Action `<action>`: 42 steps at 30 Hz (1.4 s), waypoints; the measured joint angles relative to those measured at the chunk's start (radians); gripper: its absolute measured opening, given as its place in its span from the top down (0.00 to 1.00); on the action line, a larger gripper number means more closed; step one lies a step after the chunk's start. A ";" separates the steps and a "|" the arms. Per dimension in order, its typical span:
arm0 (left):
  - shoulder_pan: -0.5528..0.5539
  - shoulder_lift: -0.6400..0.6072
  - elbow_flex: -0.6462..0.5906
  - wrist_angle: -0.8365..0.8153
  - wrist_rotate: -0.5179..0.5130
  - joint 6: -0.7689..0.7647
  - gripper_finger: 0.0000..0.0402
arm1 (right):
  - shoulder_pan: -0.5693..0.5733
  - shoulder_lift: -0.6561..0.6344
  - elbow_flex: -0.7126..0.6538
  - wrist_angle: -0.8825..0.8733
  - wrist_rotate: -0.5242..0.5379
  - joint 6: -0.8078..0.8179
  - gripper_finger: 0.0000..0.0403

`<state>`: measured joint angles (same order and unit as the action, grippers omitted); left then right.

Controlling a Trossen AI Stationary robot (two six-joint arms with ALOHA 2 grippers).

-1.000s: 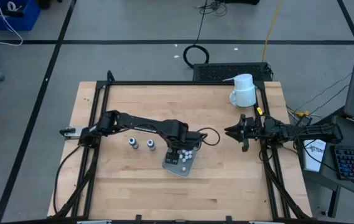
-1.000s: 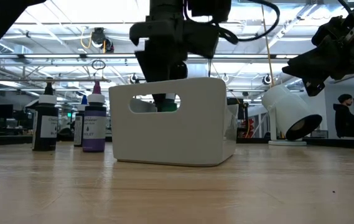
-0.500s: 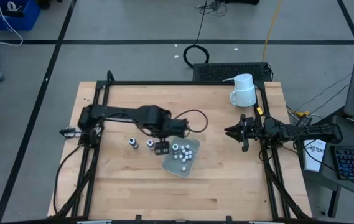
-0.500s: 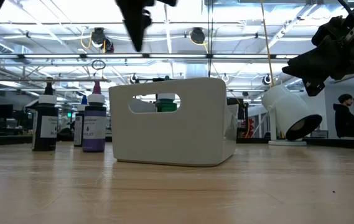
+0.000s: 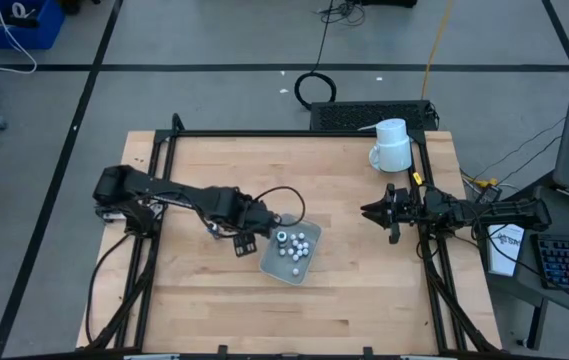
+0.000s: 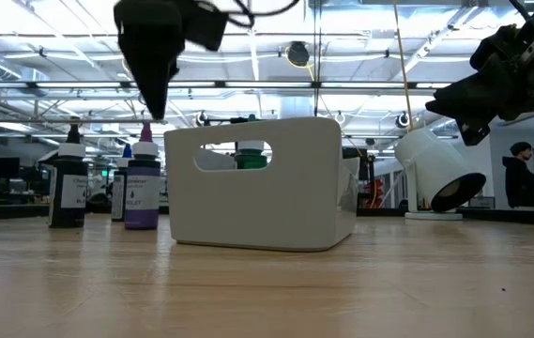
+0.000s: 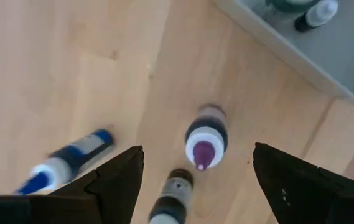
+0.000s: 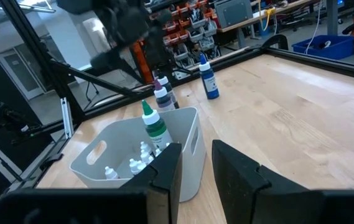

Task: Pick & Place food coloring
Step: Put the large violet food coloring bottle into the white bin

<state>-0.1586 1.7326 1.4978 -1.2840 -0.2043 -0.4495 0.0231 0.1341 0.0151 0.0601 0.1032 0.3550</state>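
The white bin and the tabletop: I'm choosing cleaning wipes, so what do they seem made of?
The white bin looks like matte moulded plastic, judging by its smooth walls, rounded corners and cut-out handle. The tabletop looks like pale sealed wood: jointed strips with visible grain and a slight sheen.

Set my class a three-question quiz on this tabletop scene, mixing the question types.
1. True or false: the left tool is gripping a bottle.
2. What cap colour has the tall bottle standing in the white bin? A green, B purple, C blue.
3. Fill in: the white mug near the table's far right corner lies on its ____.

Key: 1 false, its fingers are spread and empty above the loose bottles. 2 A. 3 side.
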 joint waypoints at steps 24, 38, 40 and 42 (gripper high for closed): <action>0.062 -0.031 -0.268 0.242 0.083 0.026 0.31 | 0.000 0.000 0.000 0.002 0.000 0.000 0.81; 0.070 -0.031 -0.268 0.242 0.094 0.052 0.38 | 0.000 0.000 0.000 0.003 0.000 0.000 0.81; 0.070 -0.031 -0.264 0.241 0.120 0.056 0.40 | 0.000 0.000 0.000 0.003 0.000 0.000 0.81; 0.071 -0.031 -0.256 0.242 0.142 0.063 0.41 | 0.000 0.000 0.000 0.003 0.000 0.000 0.81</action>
<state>-0.0879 1.7020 1.2419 -1.0420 -0.0623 -0.3866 0.0231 0.1337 0.0149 0.0628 0.1031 0.3549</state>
